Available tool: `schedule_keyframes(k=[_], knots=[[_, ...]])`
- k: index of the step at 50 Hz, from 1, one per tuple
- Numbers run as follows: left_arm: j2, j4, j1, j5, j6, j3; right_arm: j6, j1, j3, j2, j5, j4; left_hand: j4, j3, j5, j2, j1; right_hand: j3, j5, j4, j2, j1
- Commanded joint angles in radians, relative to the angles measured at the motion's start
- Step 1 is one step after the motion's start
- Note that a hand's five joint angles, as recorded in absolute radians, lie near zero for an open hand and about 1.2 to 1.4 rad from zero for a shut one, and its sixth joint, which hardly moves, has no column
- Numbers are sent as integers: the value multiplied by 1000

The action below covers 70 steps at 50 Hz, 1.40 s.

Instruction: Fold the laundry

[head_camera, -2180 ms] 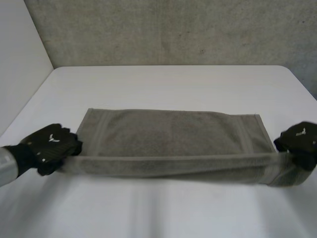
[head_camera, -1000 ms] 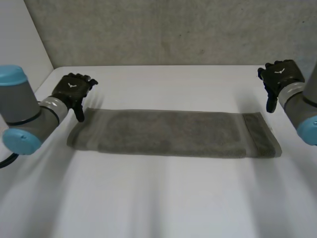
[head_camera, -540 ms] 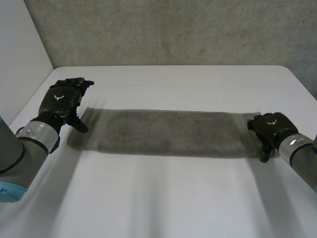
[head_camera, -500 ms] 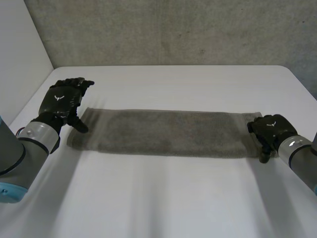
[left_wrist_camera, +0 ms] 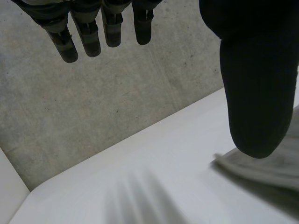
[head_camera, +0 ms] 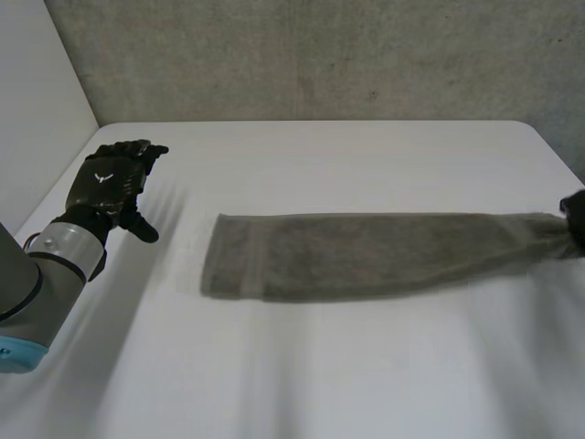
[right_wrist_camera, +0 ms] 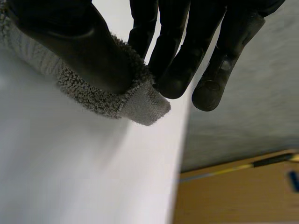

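The grey terry towel (head_camera: 366, 256), folded into a long narrow band, lies on the white counter (head_camera: 320, 384) with its long axis running side to side in front of the robot. Its right end narrows to a bunched tip at the black right hand (head_camera: 577, 219), which sits at the counter's right edge. In the right wrist view the thumb presses a hemmed corner of the towel against the fingers (right_wrist_camera: 175, 70), so that end is pinched fast. The black left hand (head_camera: 110, 181) hovers over bare counter, its fingers straight and spread, thumb out, holding nothing. The towel's free end lies toward the middle from it and well apart (the left wrist view catches that end just beyond the thumb). For the next fold, I judge, the right hand must fold its end leftward over the towel, while the left hand stays where it is.
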Motion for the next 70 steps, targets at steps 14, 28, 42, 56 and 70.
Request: schedule_keyframes(k=[14,28,42,56,70], knots=[[0,2,-3,-1,1,-7,-20,910,-424,276,-25,-16,10,9,-31,9,2,59,63,58,82,81],[-12,9,-14,1,7,-12,49,944,-402,301,-82,-38,10,9,-31,9,2,-1163,-1159,-1163,-1140,-1141],[-17,12,-29,2,7,-12,293,602,70,6,-81,44,10,9,-31,9,2,-1101,-1097,-1102,-1078,-1079],[-14,11,-43,1,7,-15,161,571,-49,129,46,39,10,9,-31,9,2,59,63,58,82,81],[-9,11,-41,-1,7,-16,-182,917,-307,210,33,-86,10,9,-31,9,2,59,63,58,82,81]])
